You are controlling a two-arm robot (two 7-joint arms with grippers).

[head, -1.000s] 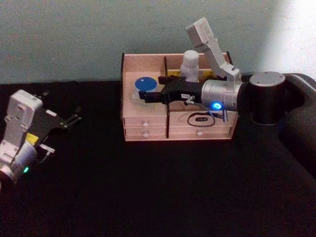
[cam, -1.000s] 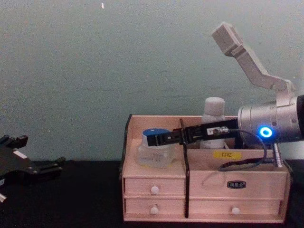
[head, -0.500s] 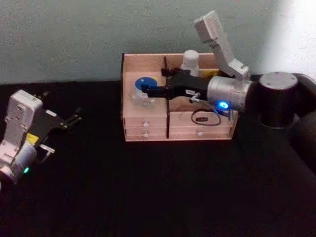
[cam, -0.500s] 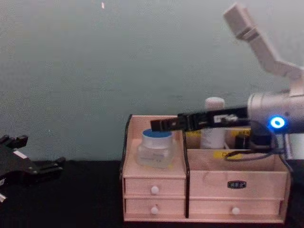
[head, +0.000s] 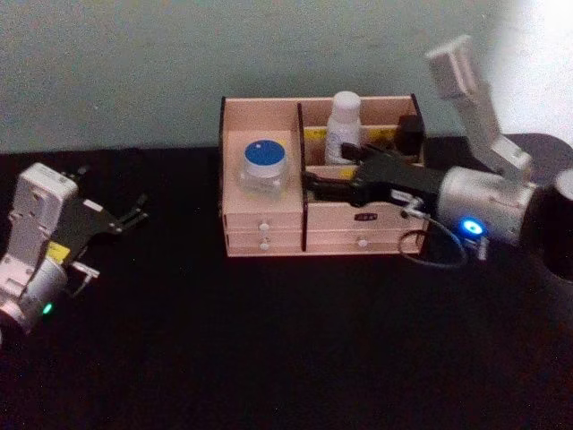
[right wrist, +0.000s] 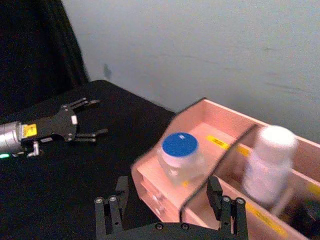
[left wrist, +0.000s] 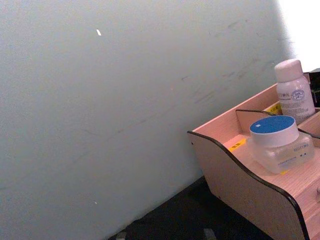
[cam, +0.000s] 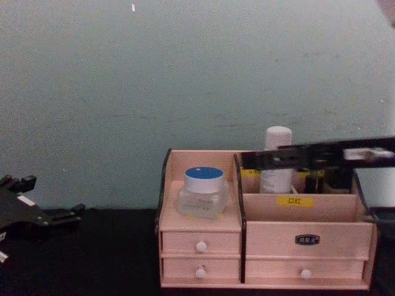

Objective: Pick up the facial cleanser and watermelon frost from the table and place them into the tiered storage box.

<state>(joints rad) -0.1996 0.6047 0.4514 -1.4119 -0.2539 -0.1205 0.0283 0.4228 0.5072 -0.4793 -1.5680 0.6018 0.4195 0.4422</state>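
The tiered storage box (head: 260,102) (cam: 265,229) (left wrist: 240,181) (right wrist: 150,176) stands at the back of the black table. A clear jar with a blue lid (head: 265,166) (cam: 203,191) (left wrist: 278,143) (right wrist: 180,153) sits upright in its left compartment. Behind the divider in the right part stands a white bottle (head: 343,125) (cam: 276,159) (left wrist: 294,91) (right wrist: 270,165). I cannot tell which is the facial cleanser and which the watermelon frost. My right gripper (head: 313,184) (cam: 250,161) (right wrist: 167,205) hovers open and empty over the box's right half, apart from the jar. My left gripper (head: 125,218) (cam: 43,216) (right wrist: 80,120) rests open at the far left.
A small dark item (head: 410,127) stands in the box's back right corner. The box has white-knobbed drawers (cam: 200,246) along its front. A pale wall (cam: 185,74) rises close behind it. Bare black tabletop (head: 269,340) spreads in front and to the left.
My right gripper has drawn back to the right, away from the left compartment. The jar stays in place. The left arm has not moved.
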